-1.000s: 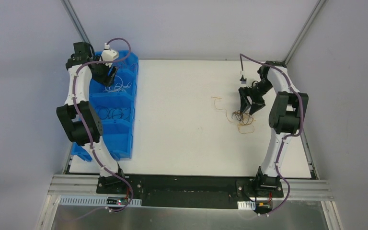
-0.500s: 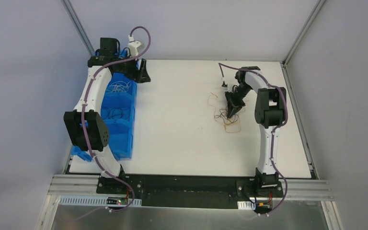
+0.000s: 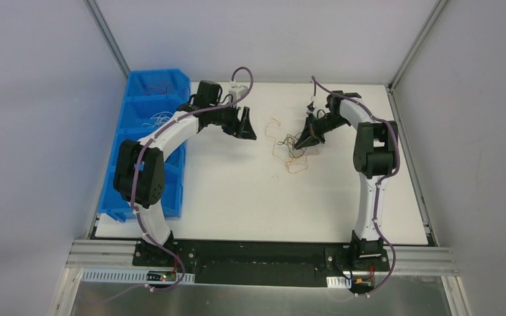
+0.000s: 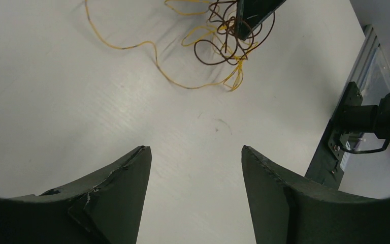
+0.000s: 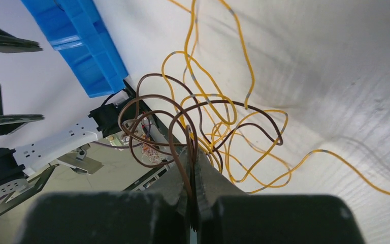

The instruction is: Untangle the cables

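The cables (image 3: 292, 149) are a small tangle of brown and yellow wires on the white table (image 3: 237, 191), right of centre. My right gripper (image 3: 301, 140) is shut on them; the right wrist view shows a brown wire (image 5: 155, 109) pinched between its fingertips (image 5: 192, 151). Yellow loops (image 5: 244, 66) trail off onto the table. My left gripper (image 3: 249, 131) hovers open a little left of the tangle. In its wrist view nothing lies between the fingers (image 4: 195, 152), and the cables (image 4: 218, 48) are ahead with a yellow strand (image 4: 132, 46) running left.
A row of blue bins (image 3: 146, 105) stands along the table's left edge, with thin wires in some compartments. The right wrist view shows the bins (image 5: 81, 40) beyond the tangle. Grey walls close in both sides.
My left arm has swung from over the blue bins to the table's middle, near the tangle. My right gripper has shut on the cables and drawn them leftward and farther back.
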Controlling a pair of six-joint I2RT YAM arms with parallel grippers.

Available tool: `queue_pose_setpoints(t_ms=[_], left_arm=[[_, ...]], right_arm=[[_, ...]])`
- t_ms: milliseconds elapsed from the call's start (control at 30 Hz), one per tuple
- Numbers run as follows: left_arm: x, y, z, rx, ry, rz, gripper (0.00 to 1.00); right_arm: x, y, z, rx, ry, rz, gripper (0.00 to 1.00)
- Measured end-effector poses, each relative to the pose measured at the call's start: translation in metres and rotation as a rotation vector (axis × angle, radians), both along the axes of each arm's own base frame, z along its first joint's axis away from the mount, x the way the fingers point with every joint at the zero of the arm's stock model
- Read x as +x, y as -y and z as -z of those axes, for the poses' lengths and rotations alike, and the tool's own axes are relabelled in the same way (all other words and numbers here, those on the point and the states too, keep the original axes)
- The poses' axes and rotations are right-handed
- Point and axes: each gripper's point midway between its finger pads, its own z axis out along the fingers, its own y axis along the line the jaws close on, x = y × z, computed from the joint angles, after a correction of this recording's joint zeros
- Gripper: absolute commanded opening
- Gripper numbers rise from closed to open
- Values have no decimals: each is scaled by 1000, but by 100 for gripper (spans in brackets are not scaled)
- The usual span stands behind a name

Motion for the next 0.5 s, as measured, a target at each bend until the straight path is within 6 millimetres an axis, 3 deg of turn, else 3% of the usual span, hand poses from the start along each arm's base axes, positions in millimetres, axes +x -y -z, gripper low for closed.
queue_pose_setpoints(t_ms=[267, 500], left_arm=[[2, 68, 12, -54, 47, 108, 64], [-10, 99, 27, -69, 129, 199, 58]], right_arm=[[-6, -14, -28, 41, 66, -28, 0], [-1, -13, -25, 29, 58, 9, 0]])
